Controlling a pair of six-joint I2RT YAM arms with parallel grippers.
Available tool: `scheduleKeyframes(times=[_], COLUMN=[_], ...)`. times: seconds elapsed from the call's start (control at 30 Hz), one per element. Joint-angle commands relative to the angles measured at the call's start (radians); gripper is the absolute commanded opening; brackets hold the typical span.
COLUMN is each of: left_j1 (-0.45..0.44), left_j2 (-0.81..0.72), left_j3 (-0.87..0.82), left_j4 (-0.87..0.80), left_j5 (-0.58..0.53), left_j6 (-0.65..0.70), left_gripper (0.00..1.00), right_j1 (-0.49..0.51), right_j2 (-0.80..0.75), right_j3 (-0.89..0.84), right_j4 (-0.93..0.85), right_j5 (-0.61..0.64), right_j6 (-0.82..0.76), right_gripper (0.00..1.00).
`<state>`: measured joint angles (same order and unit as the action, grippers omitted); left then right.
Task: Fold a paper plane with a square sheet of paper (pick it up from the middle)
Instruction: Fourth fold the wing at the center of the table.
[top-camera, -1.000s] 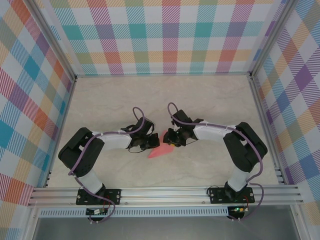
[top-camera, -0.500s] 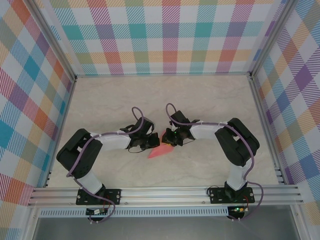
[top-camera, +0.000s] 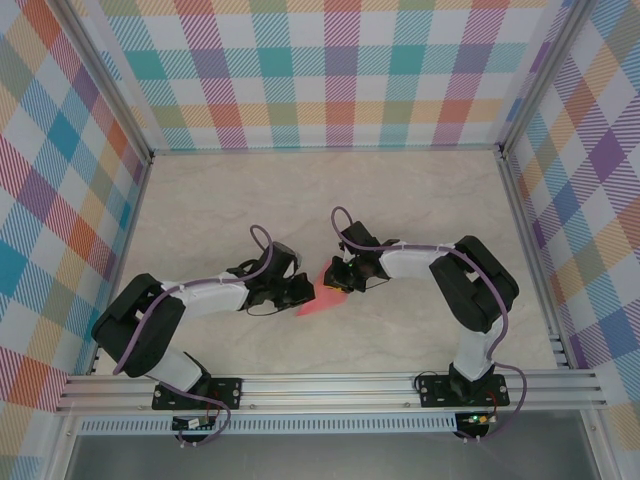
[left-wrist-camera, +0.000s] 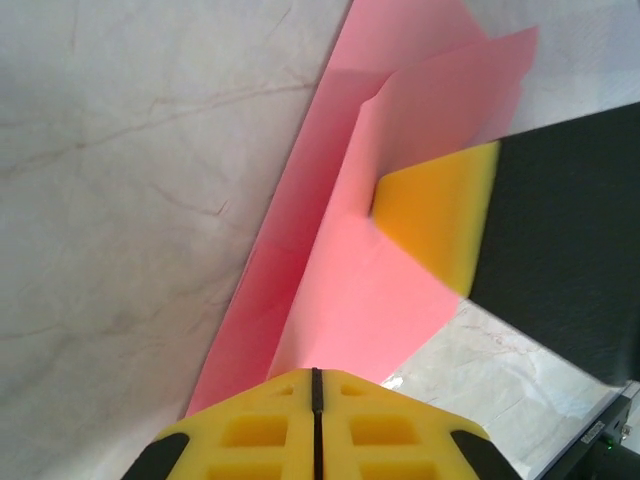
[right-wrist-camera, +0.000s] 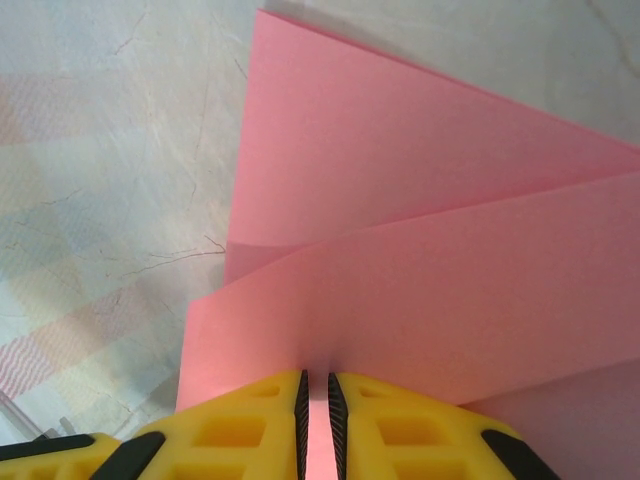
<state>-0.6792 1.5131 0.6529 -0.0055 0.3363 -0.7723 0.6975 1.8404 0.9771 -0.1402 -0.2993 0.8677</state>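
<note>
The square sheet of paper lies near the table's middle as a folded salmon-pink shape with a long crease. In the left wrist view the paper runs away from my left gripper. Its jaws are pressed together at the paper's near edge, and no pink shows between them. My right gripper is nearly shut on a raised flap of the paper, with pink showing in the narrow gap between its jaws. Its yellow fingers press on that flap. In the top view the left gripper and right gripper face each other over the paper.
The marble-patterned table is walled by checkered panels at the back and both sides. An aluminium rail runs along the near edge, where the arm bases are bolted.
The right gripper moved down and its jaws narrowed onto the paper flap. The left arm's elbow swung out to the left and lower, while its gripper stayed at the paper.
</note>
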Motion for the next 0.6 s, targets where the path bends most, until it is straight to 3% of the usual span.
scheduleKeyframes(times=[0.0,0.57], left_j1=[-0.012,-0.014], left_j2=[-0.013,-0.002], left_j3=[-0.017,-0.032], left_j4=[-0.013,-0.057], left_j5=[0.008,-0.024], left_j6=[-0.025,-0.032], left_gripper=[0.08,0.08], right_j1=[-0.001,-0.001], right_j2=[0.051,0.079], right_j3=[-0.007,-0.006], right_j4=[-0.079,-0.093], right_j5=[0.057,0.061], right_j6=[-0.012,-0.010], right_gripper=[0.17,0.17])
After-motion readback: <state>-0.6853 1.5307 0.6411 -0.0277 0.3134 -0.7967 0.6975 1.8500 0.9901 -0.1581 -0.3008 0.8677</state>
